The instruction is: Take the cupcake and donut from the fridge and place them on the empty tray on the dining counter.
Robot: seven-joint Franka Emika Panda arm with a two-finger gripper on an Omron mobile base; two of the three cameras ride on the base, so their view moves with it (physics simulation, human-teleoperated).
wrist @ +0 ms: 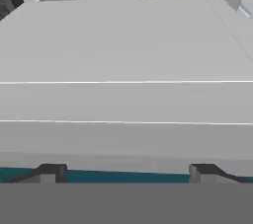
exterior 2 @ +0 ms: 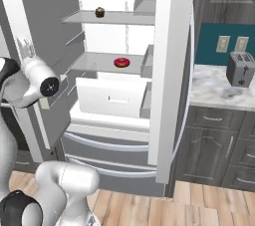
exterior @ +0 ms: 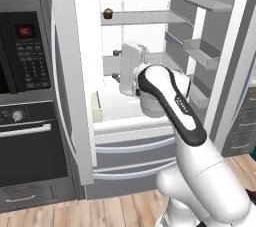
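Note:
The fridge point(exterior: 67, 86) stands with both doors swung open, its white inside lit. The cupcake point(exterior: 107, 13) point(exterior 2: 100, 12), tiny and dark brown, sits on the upper shelf. One shelf lower lies the red-pink donut point(exterior 2: 122, 62); in the left base view my hand covers it. My gripper point(exterior: 116, 64) point(wrist: 127, 171) is open and holds nothing. It hangs at the height of the donut's shelf and points toward the open left door. The hand view looks at the flat grey surface of a fridge door. The tray and the dining counter are out of view.
A black wall oven point(exterior: 25, 96) stands left of the fridge. To the right, a toaster point(exterior 2: 240, 68) sits on the grey back counter point(exterior 2: 214, 88) above grey cabinets. A white drawer point(exterior 2: 112, 98) lies under the donut's shelf. Door bins point(exterior: 202, 51) line the right door.

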